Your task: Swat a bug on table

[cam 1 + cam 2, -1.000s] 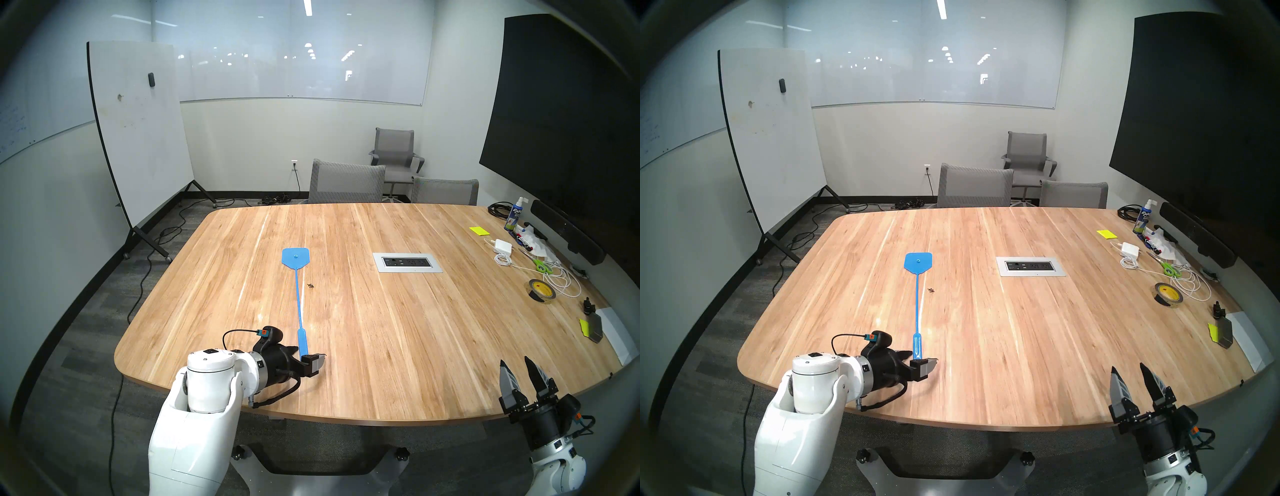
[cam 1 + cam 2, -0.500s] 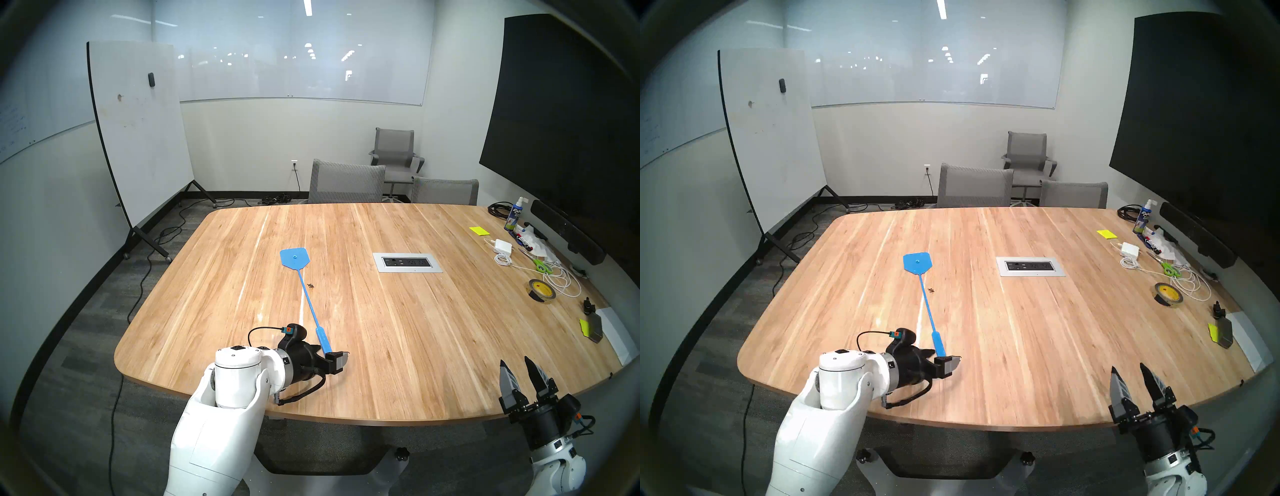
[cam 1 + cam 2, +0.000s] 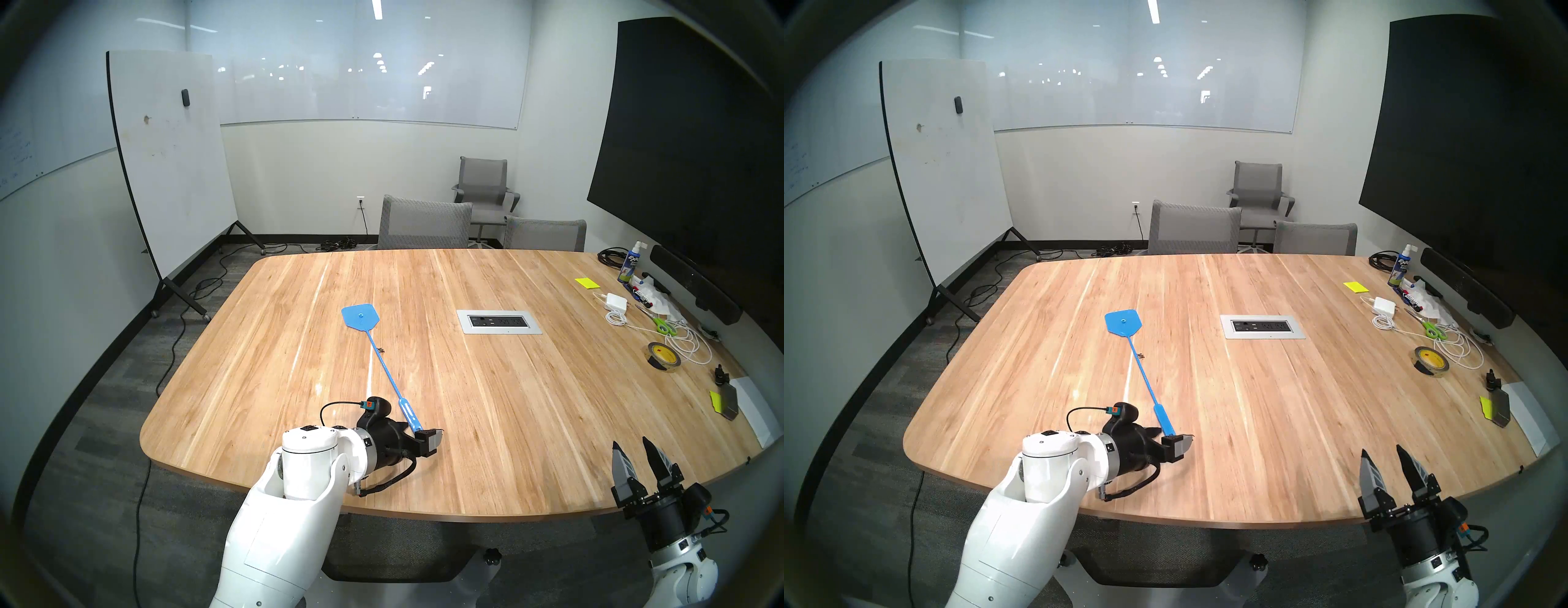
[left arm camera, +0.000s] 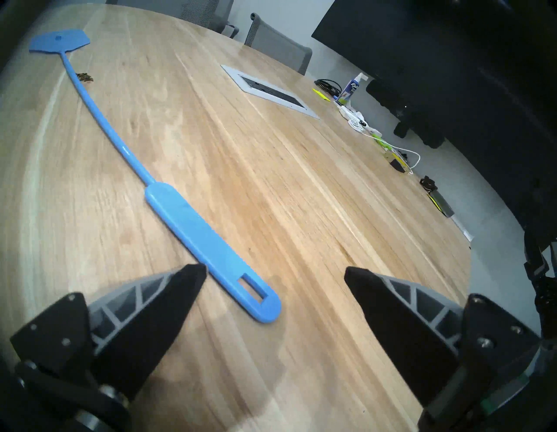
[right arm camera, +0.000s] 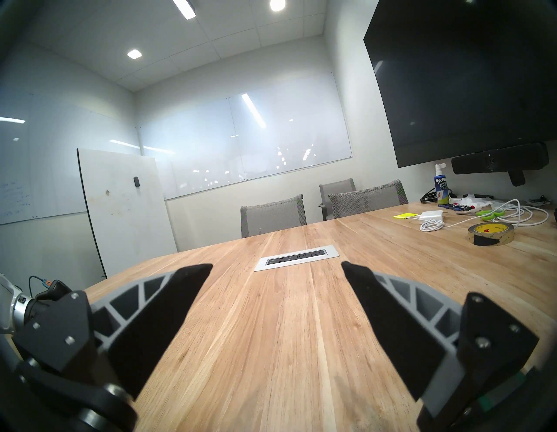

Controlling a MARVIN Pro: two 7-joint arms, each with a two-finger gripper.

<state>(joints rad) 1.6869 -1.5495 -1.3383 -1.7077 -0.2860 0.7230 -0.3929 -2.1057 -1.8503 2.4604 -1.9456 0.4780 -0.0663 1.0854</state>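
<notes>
The bug (image 3: 381, 350) (image 3: 1141, 356) (image 4: 84, 77) is a tiny dark speck on the wooden table (image 3: 488, 403), right against the shaft of a blue fly swatter (image 3: 388, 373) (image 3: 1123, 321) (image 4: 196, 229). The swatter lies flat and slanted, with its head far left and its handle near the front edge. My left gripper (image 3: 424, 434) (image 4: 274, 271) is open and low over the table. The handle's slotted end lies between its fingers, against one fingertip (image 4: 193, 271), and is not gripped. My right gripper (image 3: 631, 443) (image 5: 277, 265) stands open and empty at the front right edge.
A silver outlet panel (image 3: 499, 321) is set into the table's middle. A tape roll (image 3: 664, 358), white cables, green scissors (image 3: 664, 326), a spray bottle (image 3: 632, 263) and yellow notes crowd the right side. Grey chairs (image 3: 424, 223) stand behind the far edge.
My left arm has swept to the right along the front edge, carrying the swatter's handle end with it. The swatter pivoted, so its shaft now lies against the bug. The right arm is still.
</notes>
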